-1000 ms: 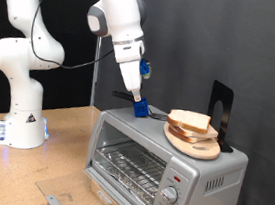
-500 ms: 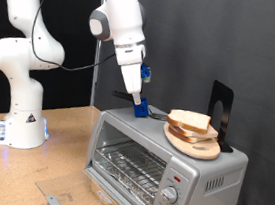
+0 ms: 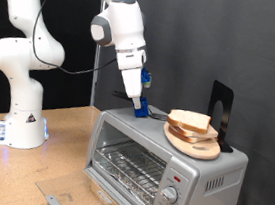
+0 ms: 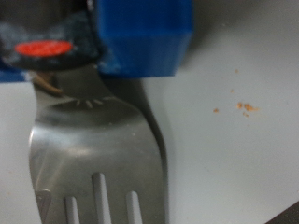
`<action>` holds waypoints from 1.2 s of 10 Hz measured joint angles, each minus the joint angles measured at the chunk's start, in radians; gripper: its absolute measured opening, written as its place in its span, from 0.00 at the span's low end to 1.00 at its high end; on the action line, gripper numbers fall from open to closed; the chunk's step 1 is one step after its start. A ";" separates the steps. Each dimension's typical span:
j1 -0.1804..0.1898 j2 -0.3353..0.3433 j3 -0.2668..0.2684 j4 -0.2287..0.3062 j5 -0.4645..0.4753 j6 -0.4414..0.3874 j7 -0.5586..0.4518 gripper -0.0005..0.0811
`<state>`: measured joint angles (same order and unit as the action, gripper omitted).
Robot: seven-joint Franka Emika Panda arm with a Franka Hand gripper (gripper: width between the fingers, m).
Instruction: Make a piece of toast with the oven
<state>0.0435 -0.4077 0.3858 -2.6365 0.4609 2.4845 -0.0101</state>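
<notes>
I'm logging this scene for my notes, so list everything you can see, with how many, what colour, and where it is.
oven: one, silver, on the wooden table at the exterior view's lower right; glass door open, wire rack inside, two knobs at its front corner.
wooden plate: one, light brown, on the oven's top.
piece of toast: pale white with brown crust, on the plate; exact count unclear.
fork: one, metal with a blue handle block, on the oven's top beneath the gripper.
black stand: one, upright behind the plate.
table: one, wooden, under everything.
gripper: one, white arm, lowered at the fork's blue handle.
</notes>
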 joint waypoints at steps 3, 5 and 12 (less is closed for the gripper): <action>-0.006 0.022 0.020 -0.002 0.000 0.033 0.003 0.99; -0.009 0.032 0.028 -0.002 0.000 0.041 0.003 0.99; -0.009 0.045 0.034 -0.002 0.000 0.076 0.004 0.96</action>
<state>0.0342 -0.3624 0.4195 -2.6385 0.4610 2.5602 -0.0064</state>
